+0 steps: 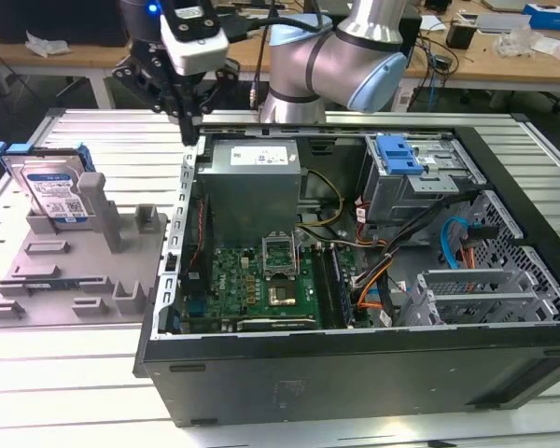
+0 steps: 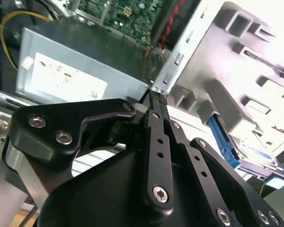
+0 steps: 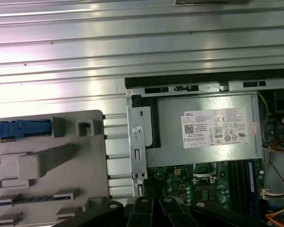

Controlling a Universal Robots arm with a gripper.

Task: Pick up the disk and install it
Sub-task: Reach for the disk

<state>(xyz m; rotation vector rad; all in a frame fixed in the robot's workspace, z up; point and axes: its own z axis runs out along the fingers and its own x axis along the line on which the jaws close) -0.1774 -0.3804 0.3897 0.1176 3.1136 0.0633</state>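
The gripper (image 2: 158, 98), fingers pressed together on nothing, hangs over the computer case (image 1: 355, 364) corner (by the power supply (image 1: 252, 177)); the disk (image 1: 54, 191) stands in the grey fixture (image 1: 65, 280) at the exterior view's left.

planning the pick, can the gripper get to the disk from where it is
Probably yes: the disk stands on edge in the grey fixture with its top edge bare and nothing above it. The gripper hangs over the computer case corner nearby, fingers shut.
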